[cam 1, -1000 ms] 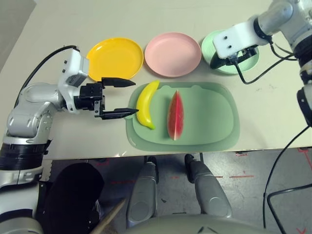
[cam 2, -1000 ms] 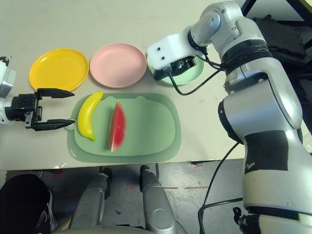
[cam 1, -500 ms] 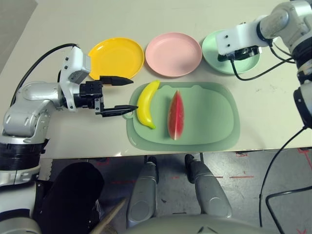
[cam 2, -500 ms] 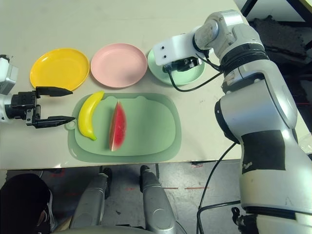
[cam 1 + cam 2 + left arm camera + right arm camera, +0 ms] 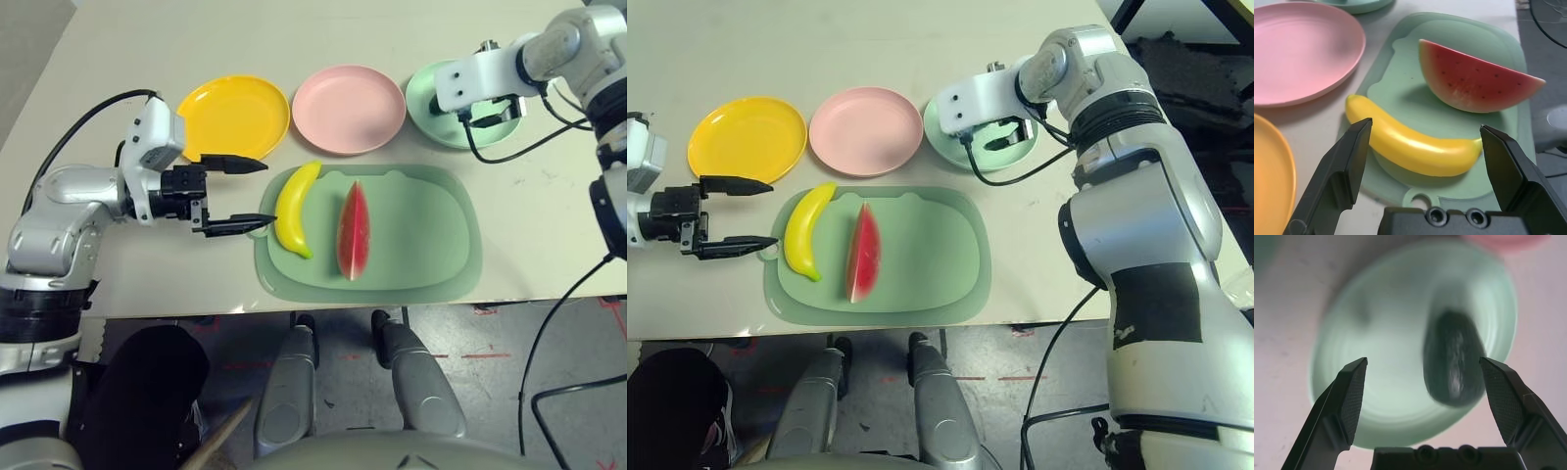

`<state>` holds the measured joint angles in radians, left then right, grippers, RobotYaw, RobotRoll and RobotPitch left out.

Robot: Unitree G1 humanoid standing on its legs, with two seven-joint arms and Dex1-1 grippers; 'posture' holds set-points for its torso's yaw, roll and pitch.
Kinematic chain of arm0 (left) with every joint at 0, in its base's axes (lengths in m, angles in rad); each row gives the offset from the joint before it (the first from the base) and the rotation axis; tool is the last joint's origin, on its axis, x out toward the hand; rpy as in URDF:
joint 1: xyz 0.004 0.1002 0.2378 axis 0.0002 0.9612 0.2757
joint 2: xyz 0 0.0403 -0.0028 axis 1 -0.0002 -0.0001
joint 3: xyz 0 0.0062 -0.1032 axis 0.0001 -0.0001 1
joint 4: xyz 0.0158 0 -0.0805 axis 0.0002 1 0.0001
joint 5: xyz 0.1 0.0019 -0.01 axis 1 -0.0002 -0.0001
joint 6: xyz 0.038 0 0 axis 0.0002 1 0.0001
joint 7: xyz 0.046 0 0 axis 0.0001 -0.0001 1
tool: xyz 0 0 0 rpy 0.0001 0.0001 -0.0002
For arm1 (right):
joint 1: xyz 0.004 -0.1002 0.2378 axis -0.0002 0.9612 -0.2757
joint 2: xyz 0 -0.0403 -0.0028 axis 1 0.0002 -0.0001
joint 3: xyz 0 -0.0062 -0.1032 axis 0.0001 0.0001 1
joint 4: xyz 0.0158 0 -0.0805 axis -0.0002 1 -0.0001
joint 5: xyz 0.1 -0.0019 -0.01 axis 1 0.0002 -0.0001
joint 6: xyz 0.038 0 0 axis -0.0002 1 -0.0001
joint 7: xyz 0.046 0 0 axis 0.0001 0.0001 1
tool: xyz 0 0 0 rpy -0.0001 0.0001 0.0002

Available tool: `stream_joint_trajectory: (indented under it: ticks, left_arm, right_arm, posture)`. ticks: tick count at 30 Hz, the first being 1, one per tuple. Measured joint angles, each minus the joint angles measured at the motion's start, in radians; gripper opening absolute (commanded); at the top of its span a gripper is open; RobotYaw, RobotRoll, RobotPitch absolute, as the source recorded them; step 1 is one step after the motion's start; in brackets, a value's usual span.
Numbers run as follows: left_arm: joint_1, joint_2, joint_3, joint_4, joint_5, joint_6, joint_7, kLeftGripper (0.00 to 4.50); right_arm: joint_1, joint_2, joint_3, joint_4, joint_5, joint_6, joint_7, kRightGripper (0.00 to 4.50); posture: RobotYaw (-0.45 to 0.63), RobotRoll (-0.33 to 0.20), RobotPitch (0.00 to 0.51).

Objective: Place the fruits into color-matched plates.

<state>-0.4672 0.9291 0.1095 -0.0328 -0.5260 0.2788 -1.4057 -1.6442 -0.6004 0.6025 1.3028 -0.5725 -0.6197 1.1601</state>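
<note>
Left eye view, left to right: left tool [image 5: 245, 193] spread wide, empty, level with the worktop [image 5: 98, 59], just beside banana [image 5: 294, 208]. Yellow plate [image 5: 233, 116] and pink plate [image 5: 349, 108] bare. Banana and watermelon wedge [image 5: 353, 231] side by side on cutting board [image 5: 431, 235]. Right tool [image 5: 1422, 396] spread wide, empty, above mint green plate [image 5: 1376, 357]; avocado [image 5: 1454, 364] lay inside it.

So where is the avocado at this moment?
The avocado lies in the mint green plate at the table's far right, beside the pink plate, with the open right gripper above it.
</note>
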Motion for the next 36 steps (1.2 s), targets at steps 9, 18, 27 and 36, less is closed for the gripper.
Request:
stream_joint_trajectory:
  ticks: [9, 18, 27, 36]
  left_arm:
    - [0.001, 0.018, -0.003, 0.06, -0.052, -0.111, -0.184, 4.5]
    - [0.015, 0.082, -0.071, 0.111, -0.053, -0.248, -0.198, 4.5]
    - [0.003, 0.085, -0.085, 0.12, -0.053, -0.262, -0.198, 4.5]
    - [-0.004, 0.086, -0.088, 0.13, -0.053, -0.264, -0.198, 4.5]
  right_arm:
    - [0.07, 0.043, -0.063, -0.319, 0.363, -0.251, 0.432, 4.47]
    - [0.133, -0.094, 0.134, -0.705, 0.643, -0.128, 0.446, 4.47]
    - [0.175, -0.144, 0.198, -0.927, 0.758, 0.013, 0.45, 4.47]
    - [0.244, -0.079, 0.154, -1.043, 0.741, 0.157, 0.45, 4.47]
  posture:
    - [-0.06, 0.0, 0.354]
    - [-0.06, 0.0, 0.359]
    - [-0.05, 0.0, 0.362]
    - [-0.04, 0.0, 0.361]
